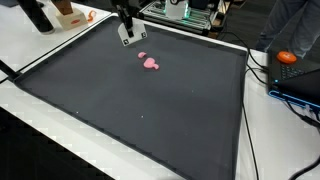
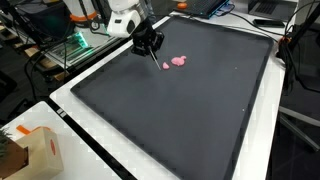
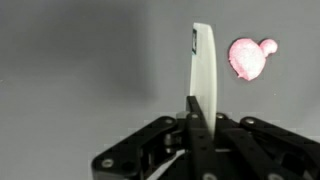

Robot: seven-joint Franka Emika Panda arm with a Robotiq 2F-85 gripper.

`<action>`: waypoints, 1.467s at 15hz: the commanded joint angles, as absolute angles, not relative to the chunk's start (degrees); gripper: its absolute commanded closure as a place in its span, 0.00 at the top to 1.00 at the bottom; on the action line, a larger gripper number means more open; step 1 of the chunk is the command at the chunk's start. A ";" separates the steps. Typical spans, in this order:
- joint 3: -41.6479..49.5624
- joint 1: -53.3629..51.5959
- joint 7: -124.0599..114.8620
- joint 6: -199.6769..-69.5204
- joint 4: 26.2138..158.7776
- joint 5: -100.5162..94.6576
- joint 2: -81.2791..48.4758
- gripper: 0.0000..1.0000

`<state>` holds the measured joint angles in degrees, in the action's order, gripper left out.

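Note:
My gripper point(image 3: 200, 115) is shut on a flat white strip point(image 3: 203, 68) that sticks out past the fingertips, with a small dark mark near its far end. In both exterior views the gripper point(image 1: 127, 28) point(image 2: 148, 42) hangs over the far part of a black mat point(image 1: 140, 110) point(image 2: 180, 110), the white strip point(image 1: 127, 40) pointing down just above it. A small pink blob-shaped object point(image 1: 150, 62) point(image 2: 179, 61) point(image 3: 248, 58) lies on the mat a short way from the strip's tip, apart from it.
The mat has a black border point(image 1: 60, 120). A cardboard box point(image 2: 30, 150) stands off one corner. An orange object point(image 1: 288, 57) sits on a black laptop beside cables. Equipment with green lights point(image 2: 80, 45) stands behind the arm.

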<state>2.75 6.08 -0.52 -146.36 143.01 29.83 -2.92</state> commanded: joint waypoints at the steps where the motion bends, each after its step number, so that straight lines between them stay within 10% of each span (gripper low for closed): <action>1: 2.85 4.99 -0.45 -148.67 146.14 26.16 -0.40 0.01; 22: -0.62 0.29 -4.73 -145.67 143.64 2.03 3.27 0.01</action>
